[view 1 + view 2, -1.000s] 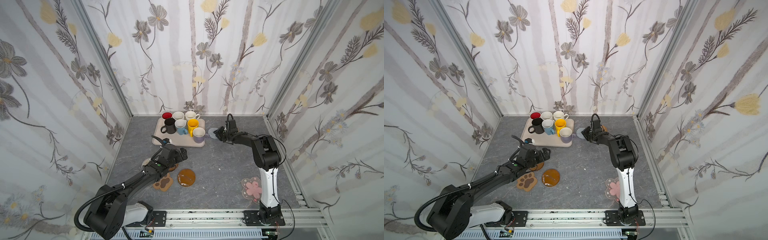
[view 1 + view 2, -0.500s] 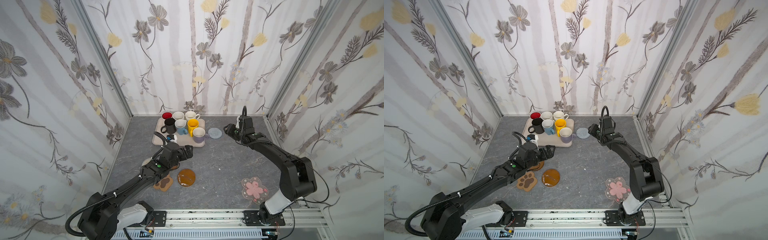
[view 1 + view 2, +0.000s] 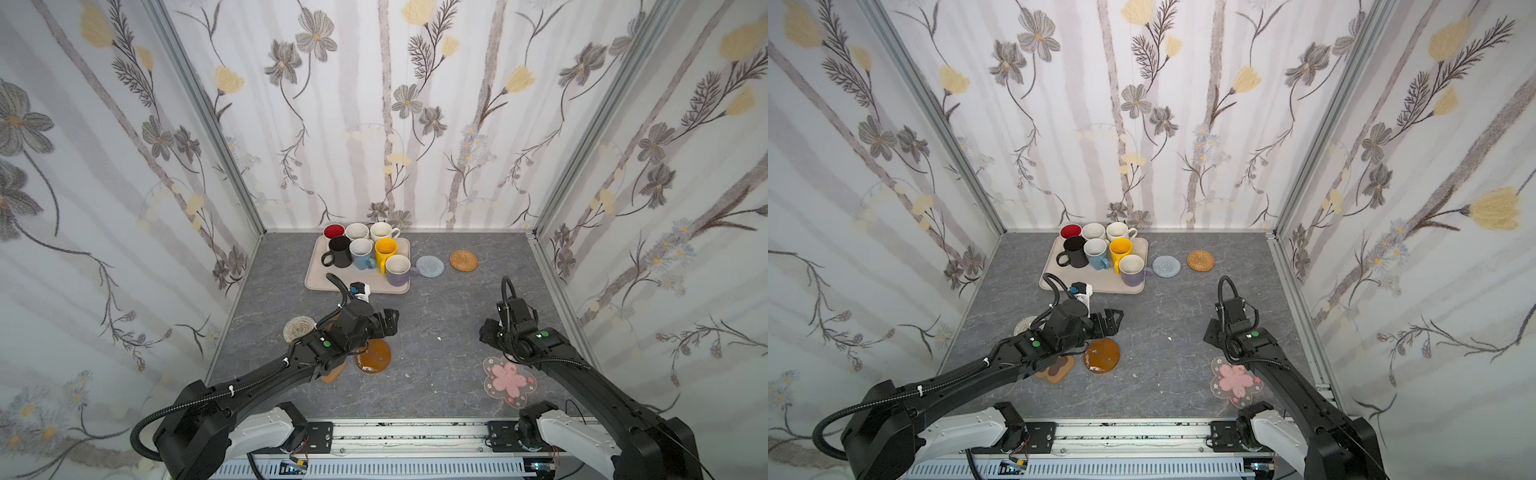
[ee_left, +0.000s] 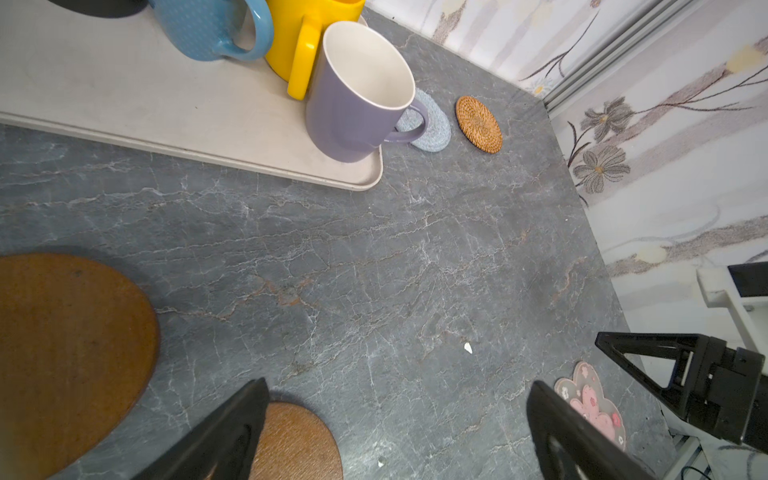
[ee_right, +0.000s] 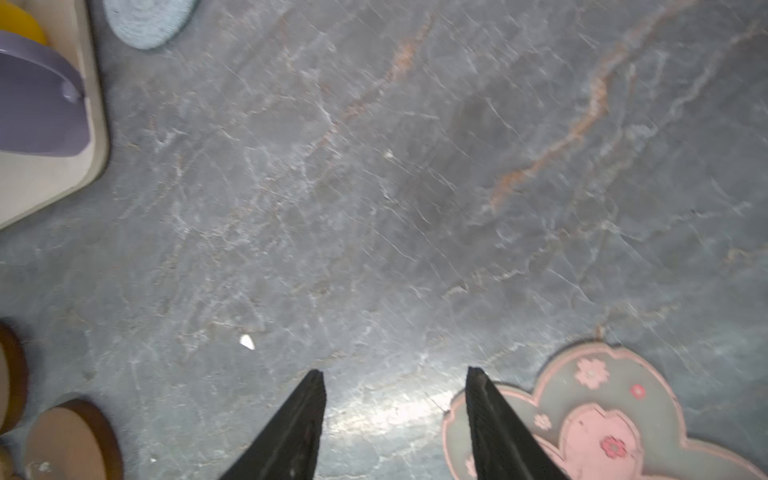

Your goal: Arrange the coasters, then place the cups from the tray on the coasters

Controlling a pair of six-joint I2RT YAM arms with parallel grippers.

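**Next grab looks like the right side's**

In a top view the pink-flower coaster [image 3: 509, 380] lies flat at roughly 5 o'clock from the right gripper [image 5: 395, 372], just beside it and well apart from the left gripper [image 4: 399, 382]. Right jaws part-open, empty. Left's spread wide, empty too.

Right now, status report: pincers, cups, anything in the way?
Left pincer open, empty. Right pincer open, empty, near pink-flower coaster. All seven cups on tray. Left arm partly covers paw-print coaster.
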